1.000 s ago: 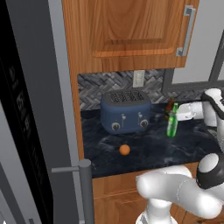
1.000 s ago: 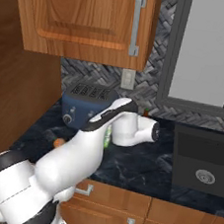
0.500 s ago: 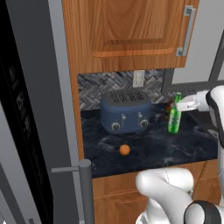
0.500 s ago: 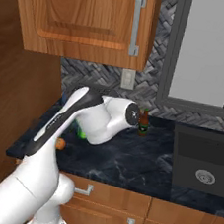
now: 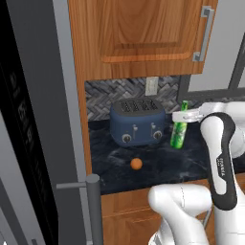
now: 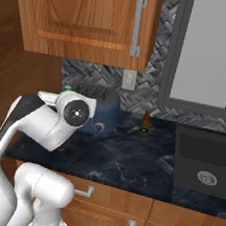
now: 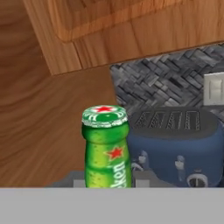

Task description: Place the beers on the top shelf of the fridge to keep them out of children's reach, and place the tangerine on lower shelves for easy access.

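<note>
While the fridge waits at the left, the first beer is in hand.
Clenched on the neck of the slim green glass bottle with its red-starred cap (image 5: pixel 179 130), the gripper (image 5: pixel 183 115) holds it off the dark marbled counter (image 5: pixel 158 162) beside the blue toaster (image 5: pixel 139 121). Next, I judge, comes a swing toward the tall grey fridge (image 5: pixel 40 129) and its top shelf. The small orange tangerine (image 5: pixel 136 163) and brown bottle (image 6: pixel 145 124) sit on the counter.

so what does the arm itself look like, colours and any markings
The arm is glossy white with rounded, tube-like links and dark grey to black bands at the joints. One link carries small dark lettering along its side, too small to read. In the right base view a round dark cap with a small pale centre closes a joint. The gripper is a slim white block.
</note>
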